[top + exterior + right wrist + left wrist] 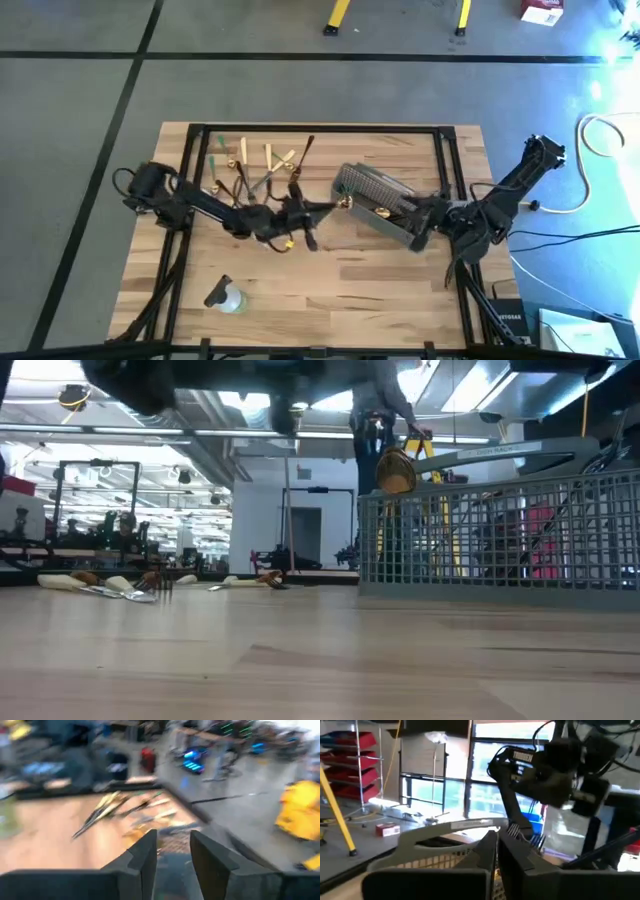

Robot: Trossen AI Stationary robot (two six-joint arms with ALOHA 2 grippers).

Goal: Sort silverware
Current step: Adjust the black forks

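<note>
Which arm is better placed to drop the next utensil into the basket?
Left. The left gripper is empty, next to a gold spoon at the basket rim. The right gripper sits over the basket's other end.

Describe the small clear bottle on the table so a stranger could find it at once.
Start at the wooden table in the high view and go to its near-left part, on the opposite edge from the pile of silverware. The small clear bottle lies there on its side, alone on bare wood. Unlike the slim tan, black and green utensils, it is stubby and see-through with a dark cap.
</note>
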